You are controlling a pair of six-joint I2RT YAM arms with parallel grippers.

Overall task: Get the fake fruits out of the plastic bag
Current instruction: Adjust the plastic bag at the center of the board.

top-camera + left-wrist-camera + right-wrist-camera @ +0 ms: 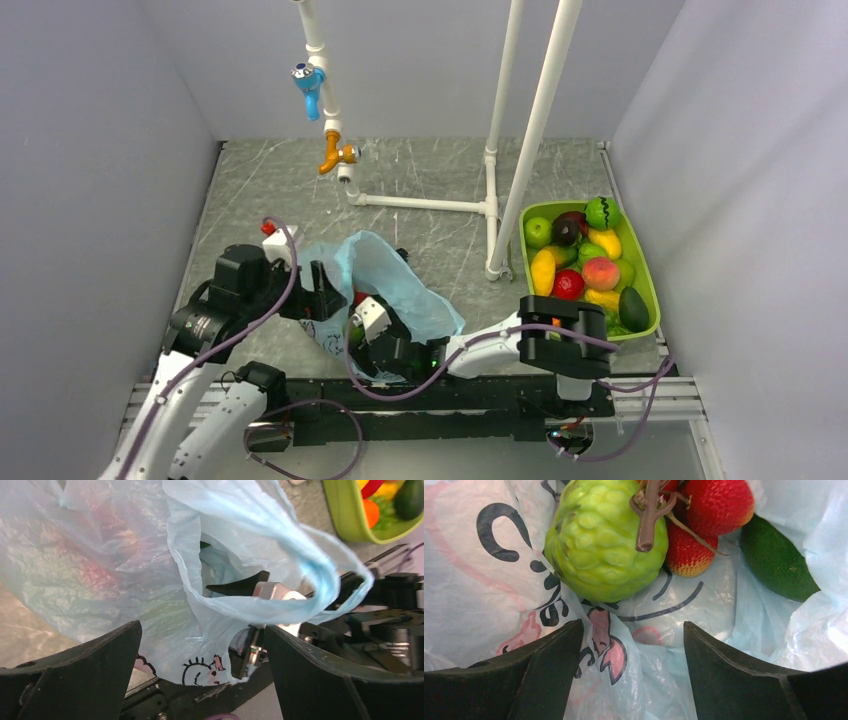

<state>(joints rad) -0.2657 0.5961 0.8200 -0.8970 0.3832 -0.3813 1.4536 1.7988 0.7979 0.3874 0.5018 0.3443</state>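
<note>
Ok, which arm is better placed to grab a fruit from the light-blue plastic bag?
Right. The right gripper is open inside the bag, facing the bumpy green fruit; the left gripper sits outside.

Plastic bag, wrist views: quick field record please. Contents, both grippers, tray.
bag: thin translucent light-blue plastic bag with pink-and-dark print, on the table between the arms, mouth open
contents seen: bumpy light-green fruit, red textured fruits, smooth dark-green fruit
right gripper: open, inside the bag, short of the bumpy fruit, holding nothing
left gripper: open, bag film between its fingers
tray: lime-green plastic tray, right of the bag, holds many fruits
</note>
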